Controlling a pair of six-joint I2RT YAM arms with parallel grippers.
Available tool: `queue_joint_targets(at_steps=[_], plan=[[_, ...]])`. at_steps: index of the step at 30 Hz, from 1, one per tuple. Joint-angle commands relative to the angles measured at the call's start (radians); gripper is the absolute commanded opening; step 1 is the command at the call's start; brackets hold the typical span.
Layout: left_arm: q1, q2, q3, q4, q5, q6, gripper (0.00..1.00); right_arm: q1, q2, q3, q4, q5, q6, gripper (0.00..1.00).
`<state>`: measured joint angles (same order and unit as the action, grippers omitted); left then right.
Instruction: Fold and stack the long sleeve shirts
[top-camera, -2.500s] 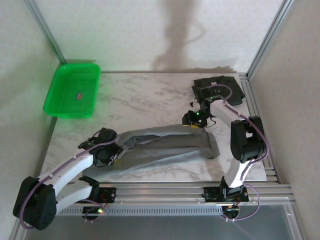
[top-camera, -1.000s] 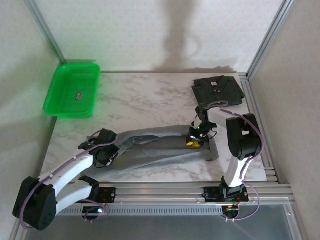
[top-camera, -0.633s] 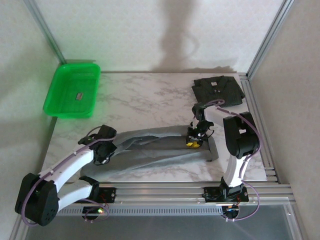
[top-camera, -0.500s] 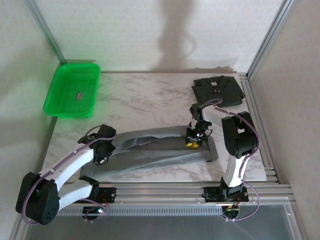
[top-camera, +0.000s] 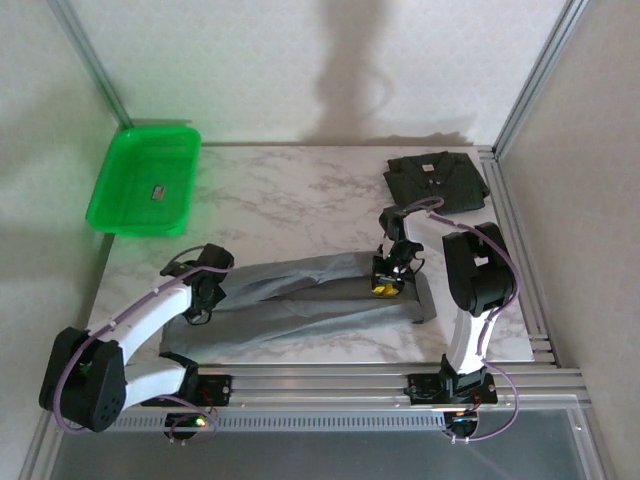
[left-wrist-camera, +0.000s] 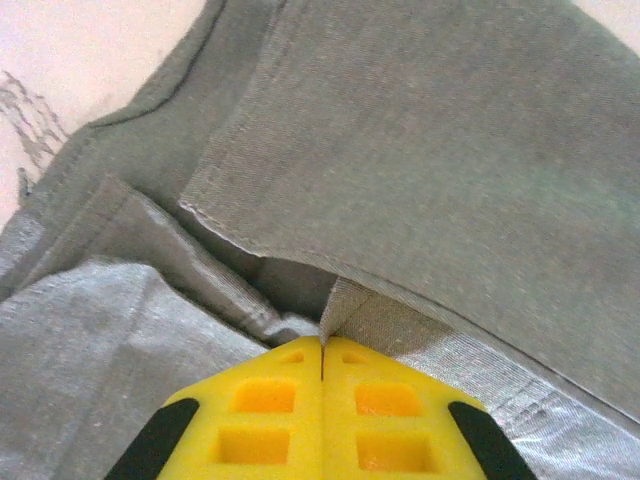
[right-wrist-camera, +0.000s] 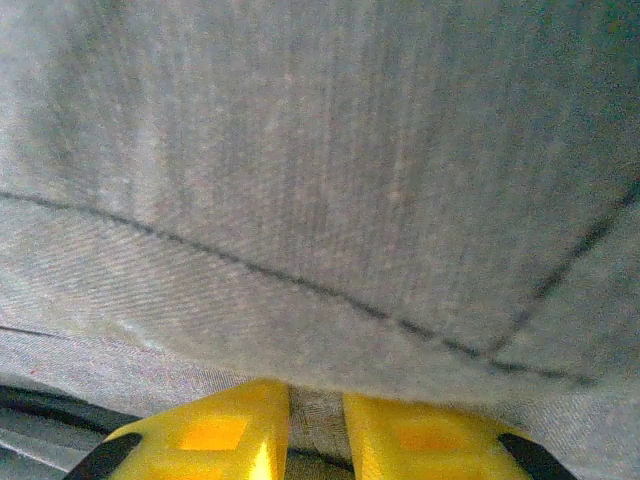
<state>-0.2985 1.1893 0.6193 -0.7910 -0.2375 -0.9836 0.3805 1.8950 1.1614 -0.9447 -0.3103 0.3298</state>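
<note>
Right now my left gripper (top-camera: 203, 293) is down on the left end of the grey shirt (top-camera: 300, 295), which lies stretched as a long band across the near half of the marble table (top-camera: 290, 200); the wrist view has my yellow pads (left-wrist-camera: 270, 400) pressed together with a small pleat of grey cloth pinched at their tips. My right gripper (top-camera: 388, 284) sits on the shirt's right end, its pads (right-wrist-camera: 210, 435) clamped on a fold with a thin strip of cloth between them. Folded, the charcoal shirt (top-camera: 437, 177) lies at the far right corner, well apart from the grey one; green tray (top-camera: 135, 165) at far left
</note>
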Motion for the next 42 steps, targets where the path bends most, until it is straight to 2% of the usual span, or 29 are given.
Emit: queue_joint_targets(at_steps=[1,2,6,8,14,16,19,22,26,29,30,34,38,42], plan=[[0.013,0.025,0.013,-0.055,-0.082,-0.021,0.0,0.012,0.062,-0.029,0.005,0.069,0.011,0.24],[0.013,0.033,0.01,-0.049,-0.084,-0.027,0.0,0.012,0.063,-0.031,0.005,0.069,0.012,0.24],[0.008,0.03,0.023,-0.065,-0.099,-0.058,0.13,0.013,0.046,-0.04,0.011,0.065,0.0,0.26],[0.0,-0.006,0.035,-0.103,-0.098,-0.079,0.3,0.012,0.023,-0.053,0.015,0.065,-0.007,0.29],[-0.013,-0.168,0.101,-0.251,-0.039,-0.164,0.47,0.013,-0.086,-0.08,0.008,0.055,-0.022,0.37],[-0.014,-0.191,0.155,-0.271,-0.039,-0.17,0.5,0.014,-0.148,-0.075,-0.001,0.016,-0.049,0.4],[-0.017,-0.164,0.258,-0.211,-0.046,-0.113,0.55,0.027,-0.241,-0.04,-0.017,-0.05,-0.114,0.47],[-0.014,-0.055,0.333,-0.03,0.012,0.027,0.6,0.044,-0.277,0.046,-0.055,-0.069,-0.178,0.54],[-0.018,0.13,0.415,0.211,0.209,0.201,0.53,0.053,-0.168,0.226,-0.098,-0.112,-0.218,0.55],[-0.025,0.205,0.41,0.386,0.319,0.308,0.56,0.101,-0.096,0.294,-0.029,-0.11,-0.22,0.6],[-0.023,0.236,0.408,0.433,0.326,0.34,0.55,0.111,-0.051,0.332,-0.016,-0.101,-0.21,0.6],[-0.013,0.394,0.462,0.542,0.487,0.406,0.4,0.126,0.133,0.52,0.006,-0.134,-0.108,0.57],[-0.05,0.445,0.434,0.556,0.489,0.408,0.26,0.16,0.285,0.674,-0.057,-0.117,-0.107,0.51],[-0.05,0.409,0.309,0.598,0.492,0.361,0.23,0.184,0.303,0.63,-0.059,-0.115,-0.118,0.48]])
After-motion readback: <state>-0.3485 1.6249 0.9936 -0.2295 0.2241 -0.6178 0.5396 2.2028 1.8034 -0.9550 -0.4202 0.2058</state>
